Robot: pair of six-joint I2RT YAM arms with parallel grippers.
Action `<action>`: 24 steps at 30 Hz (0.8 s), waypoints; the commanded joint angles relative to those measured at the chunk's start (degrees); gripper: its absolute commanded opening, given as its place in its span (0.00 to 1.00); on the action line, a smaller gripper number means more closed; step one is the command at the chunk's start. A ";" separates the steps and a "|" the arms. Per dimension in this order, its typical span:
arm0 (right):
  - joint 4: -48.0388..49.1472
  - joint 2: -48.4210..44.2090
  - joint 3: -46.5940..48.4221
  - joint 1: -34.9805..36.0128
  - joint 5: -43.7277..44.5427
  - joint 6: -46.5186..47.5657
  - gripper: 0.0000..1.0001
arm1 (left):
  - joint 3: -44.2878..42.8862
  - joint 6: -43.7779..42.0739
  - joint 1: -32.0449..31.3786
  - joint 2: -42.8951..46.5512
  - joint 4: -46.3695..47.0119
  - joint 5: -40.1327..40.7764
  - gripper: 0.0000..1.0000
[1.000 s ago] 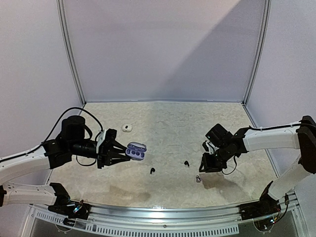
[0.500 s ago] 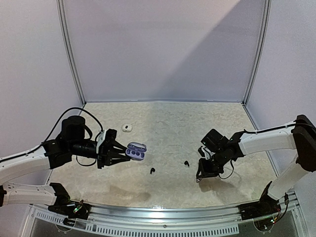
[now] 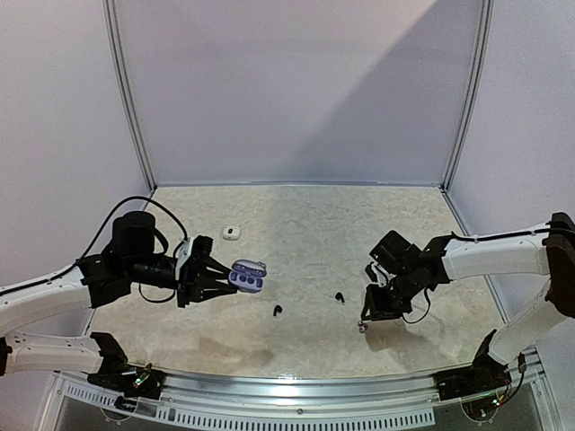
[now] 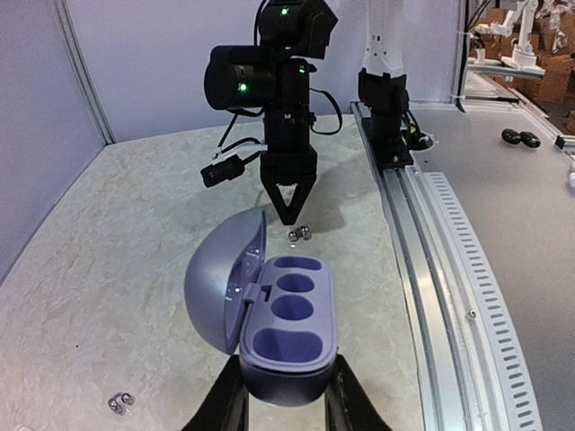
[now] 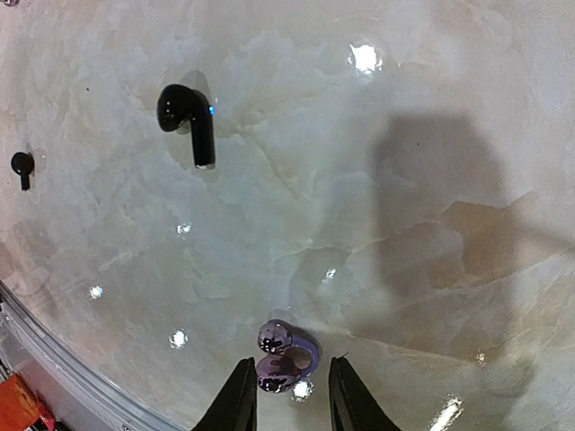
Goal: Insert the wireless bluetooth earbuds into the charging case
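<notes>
Finds the silvery-grey earbud (image 5: 280,355) lying on the table (image 5: 377,108), framed by the fingertips of the right gripper (image 4: 287,214) and not yet lifted. Reads that gripper as parted by only a narrow gap and holding nothing.

Against the view half a second ago, places the gripper slightly higher and back off the bud, uncovering it again from above. Against a second ago, places it lower and closer in. Points to a grasp being lined up again, not a finished pick, so no bud won for the case so far.

Sees the left gripper (image 4: 283,409) clamped on the base of the lavender charging case (image 4: 286,332), with the lid (image 4: 220,278) swung open and the recesses empty. Has the case held off the table, facing the right arm, unmoved through all three overhead views.

Leaves one black earbud (image 3: 277,311) and another (image 3: 340,296) on the table between the arms, a second silvery bud (image 4: 119,403) near the case, and a small white piece (image 3: 232,233) farther back, too small to name.
</notes>
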State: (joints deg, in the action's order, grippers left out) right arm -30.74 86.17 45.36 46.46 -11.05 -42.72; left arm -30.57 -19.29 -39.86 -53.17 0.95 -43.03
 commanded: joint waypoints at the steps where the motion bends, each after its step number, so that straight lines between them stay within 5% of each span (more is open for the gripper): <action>1: 0.73 -1.32 0.25 -0.15 0.95 -2.01 0.27 | 0.78 -0.75 -0.13 0.30 0.68 -0.30 0.00; 24: 3.84 7.33 -1.44 2.54 -2.37 -1.08 0.20 | 1.12 -1.28 -0.13 0.67 0.22 0.30 0.00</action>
State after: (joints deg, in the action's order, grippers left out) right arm -26.76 90.52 45.15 47.75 -12.86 -43.62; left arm -30.13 -19.94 -39.86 -53.15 0.93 -42.89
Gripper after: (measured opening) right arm 0.219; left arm 0.237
